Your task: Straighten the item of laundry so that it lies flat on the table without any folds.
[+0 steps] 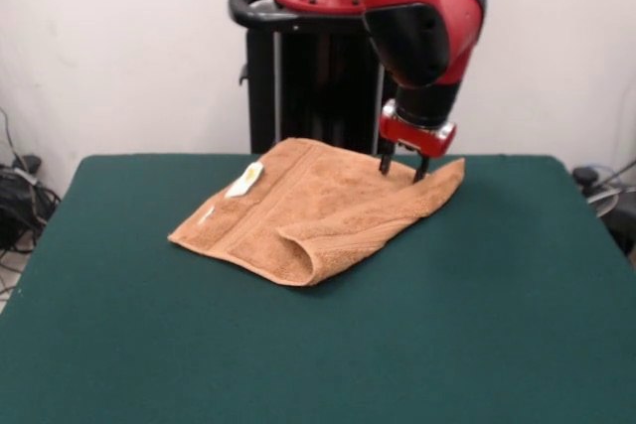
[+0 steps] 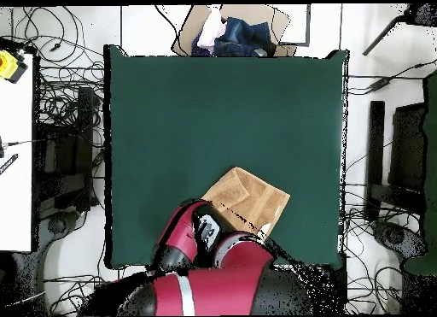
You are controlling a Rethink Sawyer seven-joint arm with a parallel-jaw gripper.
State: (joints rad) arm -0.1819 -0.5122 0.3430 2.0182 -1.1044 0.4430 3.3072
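On the table [image 1: 119,345], the towel [image 1: 318,208] lay toward the far edge near the pedestal, its white tag [image 1: 245,179] at the left. The near edge was doubled over in a rolled fold, so the spreading looked only partly done. At the right, the gripper [image 1: 401,168] stood with fingers spread, tips down at the towel's far right corner, pinching nothing visibly. The next move probably called for closing on that corner and drawing it outward, then undoing the near fold.

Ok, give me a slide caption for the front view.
Gripper open over the far corner of a folded towel on the green table.
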